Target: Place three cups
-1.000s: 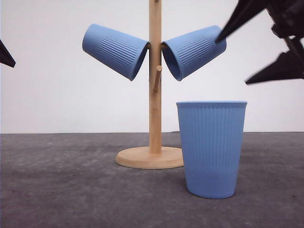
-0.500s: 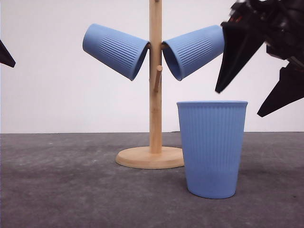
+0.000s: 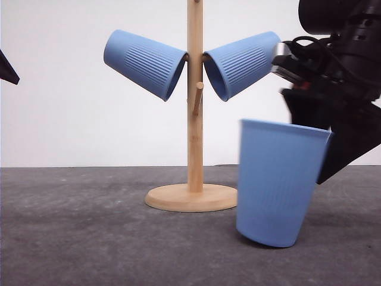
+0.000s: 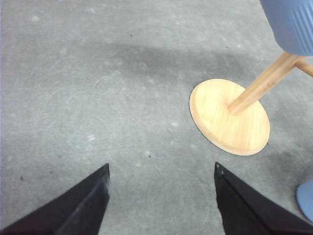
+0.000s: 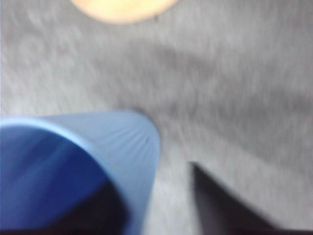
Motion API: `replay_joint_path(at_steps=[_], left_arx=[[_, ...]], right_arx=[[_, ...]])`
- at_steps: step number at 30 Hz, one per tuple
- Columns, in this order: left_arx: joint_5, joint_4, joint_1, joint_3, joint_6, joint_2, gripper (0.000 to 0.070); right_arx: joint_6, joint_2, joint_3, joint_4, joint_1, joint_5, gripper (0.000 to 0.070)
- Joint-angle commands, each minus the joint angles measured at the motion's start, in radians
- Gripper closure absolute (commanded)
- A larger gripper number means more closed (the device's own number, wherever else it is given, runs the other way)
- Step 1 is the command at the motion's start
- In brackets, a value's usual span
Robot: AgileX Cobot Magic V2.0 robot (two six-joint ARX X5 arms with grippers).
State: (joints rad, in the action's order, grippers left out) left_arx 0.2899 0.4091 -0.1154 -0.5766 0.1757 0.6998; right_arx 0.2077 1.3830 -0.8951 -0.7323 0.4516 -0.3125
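Right wrist view motion-blurred, cup cut off by frame edge — right end effector grip hidden

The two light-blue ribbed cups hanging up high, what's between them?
In the front view, the upright wooden pole of the stand rises between the left hanging cup and the right hanging cup.

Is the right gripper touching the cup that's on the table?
Yes. In the front view the right gripper overlaps the tilted cup's rim, and the cup, upright before, now leans from its touch.
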Motion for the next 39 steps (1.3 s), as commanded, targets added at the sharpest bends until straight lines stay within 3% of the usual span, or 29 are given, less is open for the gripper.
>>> replay_joint_path(at_steps=[1, 3, 7, 8, 12, 17, 22, 29, 39], left_arx=[[0.007, -0.012, -0.001, -0.007, -0.008, 0.004, 0.0306], [0.054, -0.013, -0.004, -0.007, -0.01, 0.004, 0.0306], [0.259, -0.013, -0.012, -0.008, -0.01, 0.004, 0.0288], [0.303, -0.013, -0.017, -0.008, -0.01, 0.005, 0.0267], [0.425, -0.013, -0.04, -0.008, -0.01, 0.006, 0.0078], [0.515, -0.025, -0.084, -0.008, -0.009, 0.018, 0.0052], [0.635, -0.084, -0.162, -0.008, -0.004, 0.083, 0.0], [0.762, -0.229, -0.325, -0.01, -0.002, 0.235, 0.0], [0.813, -0.51, -0.529, -0.035, 0.045, 0.448, 0.0]], right_arx=[[-0.024, 0.013, -0.016, -0.027, 0.007, -0.002, 0.07], [-0.053, 0.007, -0.016, -0.061, 0.005, -0.007, 0.07], [-0.096, -0.019, -0.016, -0.091, 0.004, -0.112, 0.07], [-0.104, -0.025, -0.017, -0.096, 0.004, -0.158, 0.07], [-0.138, -0.032, -0.025, -0.129, 0.004, -0.352, 0.07], [-0.164, -0.032, -0.043, -0.137, 0.036, -0.513, 0.07], [-0.169, -0.031, -0.084, -0.129, 0.077, -0.562, 0.07], [-0.17, -0.031, -0.121, -0.123, 0.123, -0.607, 0.07], [-0.168, -0.031, -0.121, -0.12, 0.198, -0.663, 0.07]])
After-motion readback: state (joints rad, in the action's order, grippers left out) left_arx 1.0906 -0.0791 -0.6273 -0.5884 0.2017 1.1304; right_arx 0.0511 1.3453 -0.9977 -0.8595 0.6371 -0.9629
